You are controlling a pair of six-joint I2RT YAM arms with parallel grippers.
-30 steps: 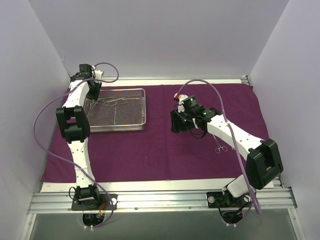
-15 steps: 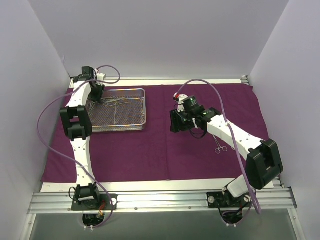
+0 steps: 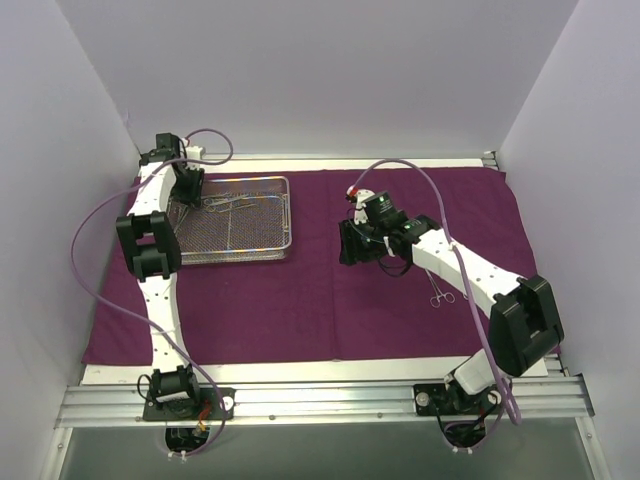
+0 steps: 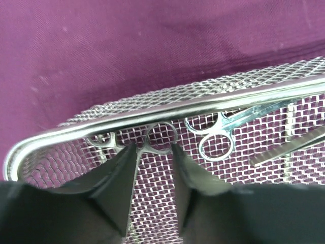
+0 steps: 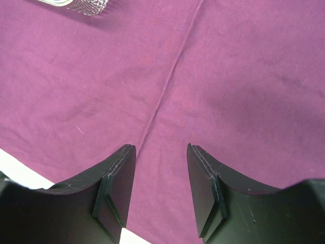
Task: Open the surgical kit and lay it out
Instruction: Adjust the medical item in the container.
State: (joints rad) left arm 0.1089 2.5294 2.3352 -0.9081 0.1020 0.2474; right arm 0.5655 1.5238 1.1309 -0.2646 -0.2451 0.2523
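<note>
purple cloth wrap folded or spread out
Spread out: the cloth wrap lies flat and wide, with the wire-mesh tray sitting on top.

My left arm reaches straight forward along the left side. Its dark elbow joint is raised about halfway out, and the forearm runs on to the far left, where the wrist bends down. My left gripper points down and away from me, its two dark fingers parted with a narrow gap between the tips. My right arm stretches from its base at the near right diagonally forward and leftward toward the middle, with the elbow out on the right. My right gripper hangs tilted downward, jaws wide, flat pads facing each other
</note>
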